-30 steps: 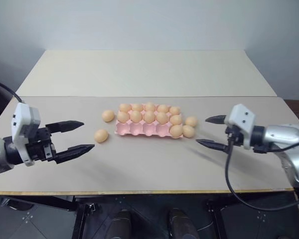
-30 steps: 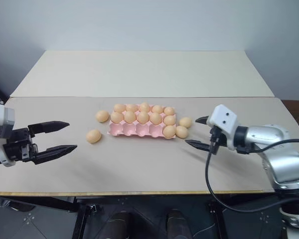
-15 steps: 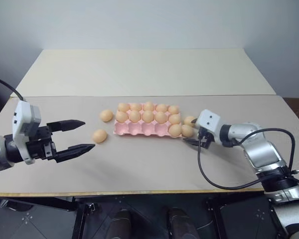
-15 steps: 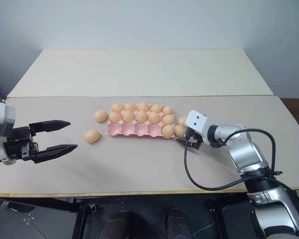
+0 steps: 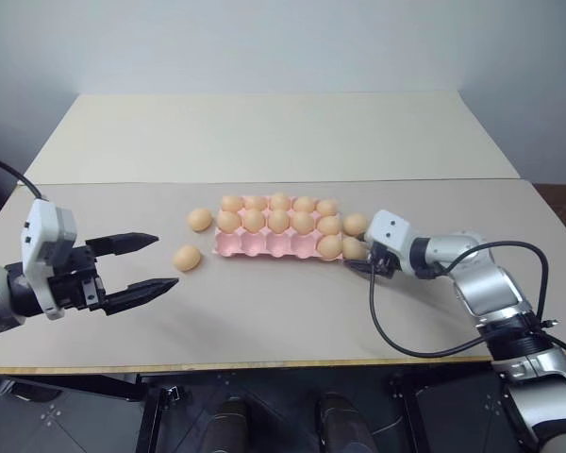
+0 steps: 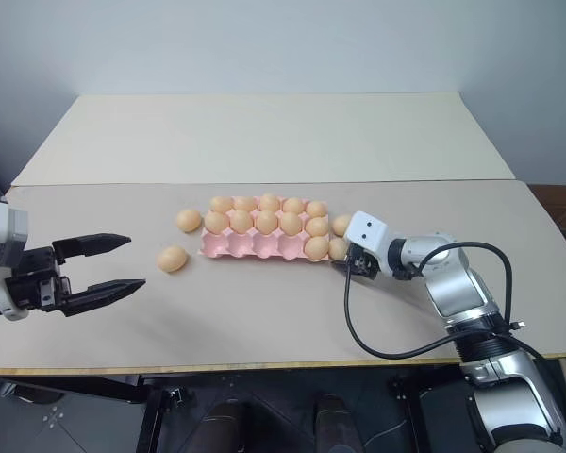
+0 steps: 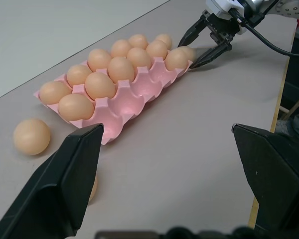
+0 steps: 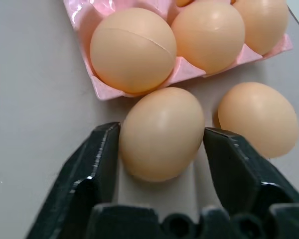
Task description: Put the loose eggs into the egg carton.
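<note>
I see the egg carton (image 5: 275,238) lying flat mid-counter (image 5: 264,311), its far two rows filled with eggs, five in each. The near row holds a single egg in the cup at its right end; the other four near cups sit bare and pink. My right hand (image 8: 162,137) is at the carton's right end, its two black fingers (image 8: 102,149) pressed on either side of a loose egg (image 8: 162,132) resting on the counter just beside that corner. A second loose egg (image 8: 256,119) lies just beside it, near the carton. Left of the carton, two more loose eggs (image 5: 200,219) (image 5: 187,258) rest on the counter. My left hand (image 5: 141,264) hangs spread wide, grasping nothing, well apart from the carton's left end.
</note>
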{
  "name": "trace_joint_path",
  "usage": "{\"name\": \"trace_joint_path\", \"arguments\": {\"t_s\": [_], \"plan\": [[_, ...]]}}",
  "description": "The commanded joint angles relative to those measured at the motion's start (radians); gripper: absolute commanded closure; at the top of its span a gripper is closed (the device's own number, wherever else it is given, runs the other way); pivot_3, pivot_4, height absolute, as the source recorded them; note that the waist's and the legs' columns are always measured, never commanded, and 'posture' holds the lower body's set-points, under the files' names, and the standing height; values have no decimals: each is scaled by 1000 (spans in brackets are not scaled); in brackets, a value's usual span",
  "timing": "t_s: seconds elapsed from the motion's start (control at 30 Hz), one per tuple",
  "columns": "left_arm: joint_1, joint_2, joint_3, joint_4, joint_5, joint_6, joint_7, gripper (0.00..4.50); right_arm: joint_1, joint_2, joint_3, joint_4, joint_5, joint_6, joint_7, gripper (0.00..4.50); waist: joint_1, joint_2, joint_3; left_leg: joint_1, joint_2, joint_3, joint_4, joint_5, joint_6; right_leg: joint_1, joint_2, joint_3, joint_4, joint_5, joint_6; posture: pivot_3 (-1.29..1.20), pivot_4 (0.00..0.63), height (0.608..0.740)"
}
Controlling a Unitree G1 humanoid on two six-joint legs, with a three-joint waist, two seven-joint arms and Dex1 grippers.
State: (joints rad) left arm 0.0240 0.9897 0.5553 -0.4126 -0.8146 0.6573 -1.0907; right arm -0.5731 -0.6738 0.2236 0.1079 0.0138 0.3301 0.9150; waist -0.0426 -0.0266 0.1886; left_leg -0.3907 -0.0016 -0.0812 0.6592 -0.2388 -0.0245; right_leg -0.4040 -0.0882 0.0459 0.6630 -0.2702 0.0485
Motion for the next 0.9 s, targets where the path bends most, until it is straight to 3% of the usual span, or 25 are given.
{"name": "trace_joint_path", "arguments": {"t_s": [0.03, 0.37, 0.6, 0.9], "plan": [[-3, 1, 28, -18, -6, -19, 0, 0, -10, -7, -27, -30, -15, 10, -24, 2484, 0, 0, 0, 0, 0, 0, 0, 0, 0, 0, 0, 0, 0, 0, 0, 0, 150, 740], [-6, 5, 26, -3, 1, -28, -14, 0, 49, -131, -130, -274, 40, 150, 5, 2631, 1, 0, 0, 0, 0, 0, 0, 0, 0, 0, 0, 0, 0, 0, 0, 0, 150, 740], [-15, -2, 13, -5, 3, -31, -13, 0, -71, -35, -88, -349, 104, 235, 0, 2631, -10, 0, 0, 1, 2, 0, 0, 0, 0, 0, 2, 1, 1, 0, 0, 0, 150, 740], [2, -11, 28, -25, 5, -27, -7, 0, -190, 113, 69, -216, 34, 239, -17, 2631, -1, 0, 0, 0, 1, 0, 0, 0, 0, -1, 1, 1, 1, 0, 0, 0, 150, 740]]}}
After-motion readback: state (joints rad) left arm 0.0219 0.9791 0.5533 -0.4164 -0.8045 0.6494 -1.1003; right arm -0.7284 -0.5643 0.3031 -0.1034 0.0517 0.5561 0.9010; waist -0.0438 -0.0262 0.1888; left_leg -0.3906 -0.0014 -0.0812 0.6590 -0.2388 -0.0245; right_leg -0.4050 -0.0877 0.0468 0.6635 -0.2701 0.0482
